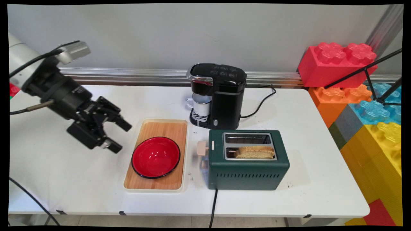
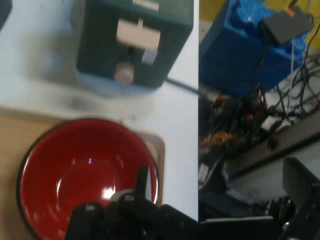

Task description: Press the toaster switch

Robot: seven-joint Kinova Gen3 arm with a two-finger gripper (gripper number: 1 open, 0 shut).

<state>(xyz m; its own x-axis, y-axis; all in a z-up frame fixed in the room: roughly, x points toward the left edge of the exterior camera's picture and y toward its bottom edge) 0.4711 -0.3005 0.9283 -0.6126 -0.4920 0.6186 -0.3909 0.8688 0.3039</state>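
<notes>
While hanging at the left of the frame, the arm touches nothing on the table.
gripper: gripper (image 1: 117, 136) at mid left of the main view, above the table (image 1: 64, 173), tilted down toward the right; in the hand view its linkage sits at the bottom (image 2: 210, 220).
fingers: spread wide apart, nothing between them; one tip points toward the tray's upper left corner, the other sits lower, near the tray's left edge.
nearest thing: red bowl (image 1: 156, 157) with a black rim, just right of the fingers, not touched; in the hand view it fills the lower left (image 2: 75, 170).
tray: wooden tray (image 1: 167, 128) with a pale rim, centre left of the frame; the bowl sits on its lower half.
toaster: dark green toaster (image 1: 247, 173), right of the tray at frame centre; tan lever knob (image 1: 202, 148) on its left end, facing the tray; seen at the top of the hand view (image 2: 170, 30).
bread: one slice (image 1: 254, 152) standing in the nearer slot, top poking out; farther slot looks empty.
coffee maker: black coffee maker (image 1: 224, 102) behind the toaster, upper centre; white mug (image 1: 201, 106) under its spout.
background: big toy bricks (image 1: 369, 109), red, orange, blue and yellow, stacked past the table's right end.
</notes>
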